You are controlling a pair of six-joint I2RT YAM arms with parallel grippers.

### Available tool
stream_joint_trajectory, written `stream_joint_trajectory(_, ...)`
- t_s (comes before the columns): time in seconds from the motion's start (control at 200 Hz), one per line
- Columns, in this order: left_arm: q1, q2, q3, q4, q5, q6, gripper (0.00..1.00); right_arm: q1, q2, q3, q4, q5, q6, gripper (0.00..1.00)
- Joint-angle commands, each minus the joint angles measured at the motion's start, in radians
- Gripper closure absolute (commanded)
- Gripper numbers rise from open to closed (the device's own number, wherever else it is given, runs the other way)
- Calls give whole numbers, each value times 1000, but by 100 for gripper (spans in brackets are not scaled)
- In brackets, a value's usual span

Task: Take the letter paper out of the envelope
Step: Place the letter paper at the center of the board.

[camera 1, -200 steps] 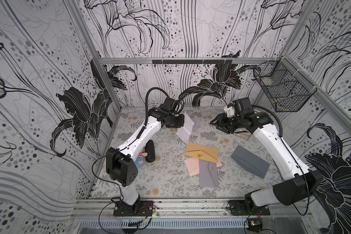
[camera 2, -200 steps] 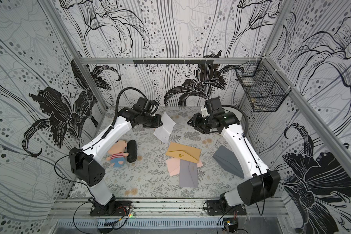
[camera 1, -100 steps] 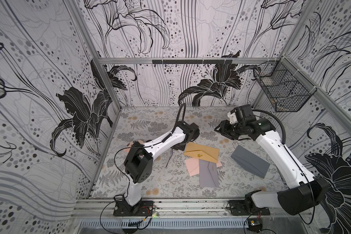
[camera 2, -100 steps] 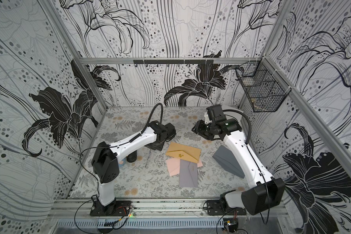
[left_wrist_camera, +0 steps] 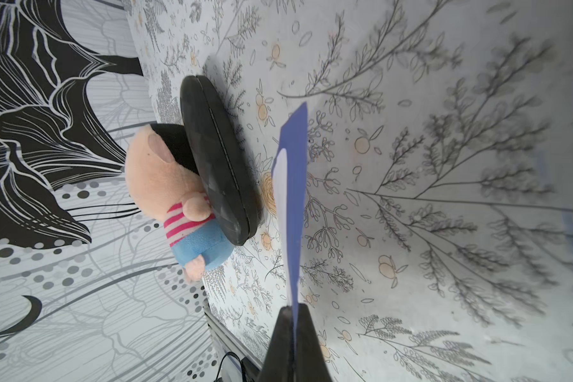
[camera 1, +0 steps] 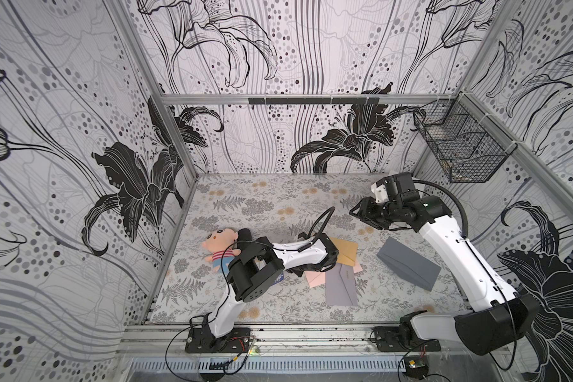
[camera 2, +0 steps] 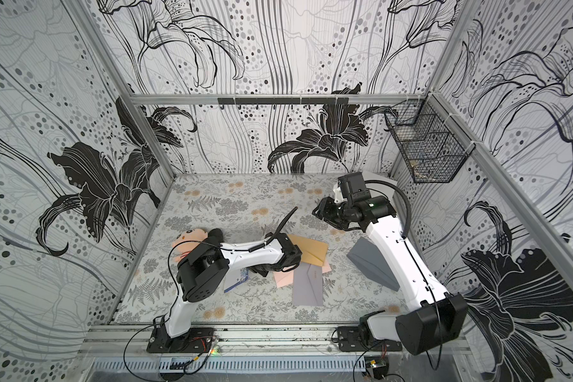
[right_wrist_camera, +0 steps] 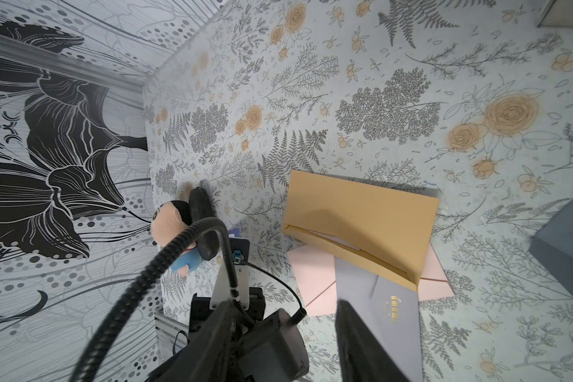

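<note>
- L arm has swung from back of table down to front, by tan envelope.
- Letter paper came along: out of envelope, low nr plush toy.
- My L pincer clamped on its edge; R pincer half-open, empty.
- Extraction looks done.

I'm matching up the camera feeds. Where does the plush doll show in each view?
Top view: doll on the table's left side, against the black case.
Top view: doll in the same spot, against the case.
Left wrist: doll between the case and the wall.
Right wrist: doll beside the case, behind a looping cable.
Shared landmark: the black case.
</note>
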Motion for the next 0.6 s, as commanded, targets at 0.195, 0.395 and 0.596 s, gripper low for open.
stream_joint_trajectory(0.195,-69,22,-89,80,30,-85,99,7,-2,-23,33,-53,9,47)
stream_joint_trajectory(0.395,-83,28,-139,99,64,-103,98,7,-7,-26,36,-58,11,47)
stream_joint_trajectory(0.596,-88,19,-211,125,85,-127,98,8,-13,-47,47,-75,16,47)
